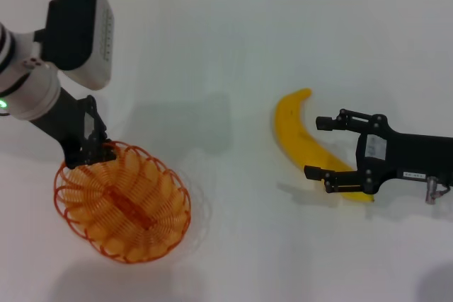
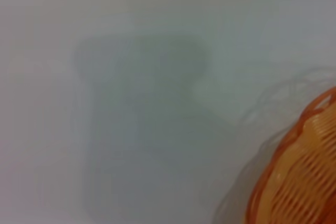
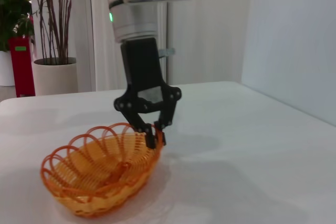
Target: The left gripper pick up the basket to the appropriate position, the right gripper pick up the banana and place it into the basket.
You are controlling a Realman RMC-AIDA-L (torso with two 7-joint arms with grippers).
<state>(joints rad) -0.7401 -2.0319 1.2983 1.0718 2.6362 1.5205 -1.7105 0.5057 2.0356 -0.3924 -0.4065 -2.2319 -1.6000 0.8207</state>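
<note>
We note the left gripper [image 3: 156, 139] pinching the orange wire basket's [image 1: 124, 206] scalloped rim; the right gripper [image 1: 320, 148] gapes wide above the smooth banana [image 1: 301, 136] on the white table [image 1: 233, 54].

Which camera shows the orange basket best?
The head view shows the basket best: its whole oval from above, with the left gripper at its rim. The right wrist view shows it whole too, but from the side. The left wrist view catches only one edge.
</note>
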